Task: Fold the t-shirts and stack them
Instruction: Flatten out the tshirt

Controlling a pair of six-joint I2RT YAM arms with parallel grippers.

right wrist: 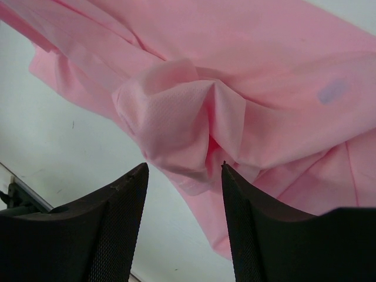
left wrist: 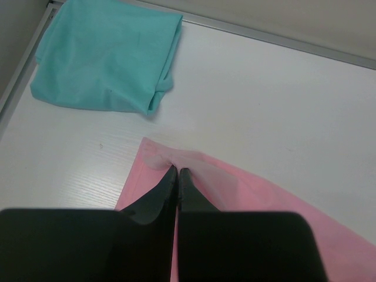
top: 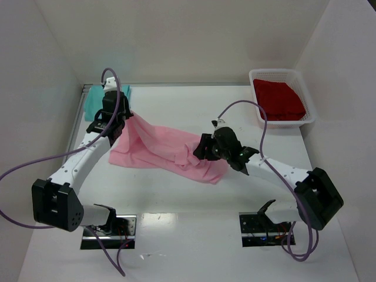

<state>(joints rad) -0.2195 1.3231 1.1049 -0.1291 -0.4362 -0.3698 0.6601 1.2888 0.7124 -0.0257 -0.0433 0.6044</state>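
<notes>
While the pink t-shirt (top: 164, 150) lies partly opened across the middle of the table (top: 194, 106), it is not yet folded; the cloth runs as a band from 10 o'clock to 4 o'clock in the top view.

1. Left gripper (left wrist: 178, 171): pressed together, pinching the shirt's 10 o'clock corner. This hold probably anchors one end so the cloth can be drawn flat.
2. Right gripper (right wrist: 185, 167): spread, its tips on either side of a raised bunch of pink cloth near the shirt's 4 o'clock end. The jaws do not clamp the bunch. The position suits a fresh grasp of that end, judged from the pose alone.
3. Teal t-shirt (left wrist: 106, 59): folded, flat on the table at 10 o'clock, apart from the pink corner. It likely marks the stacking spot.
4. Red t-shirt (top: 279, 98): loose inside the white basket (top: 276, 71) at 2 o'clock, well apart from both arms, apparently awaiting its turn.

Markings: a small bluish chest mark (right wrist: 332, 91) shows on the pink cloth in the right wrist view; it is too blurred to read. No other brand, label or writing is legible.
</notes>
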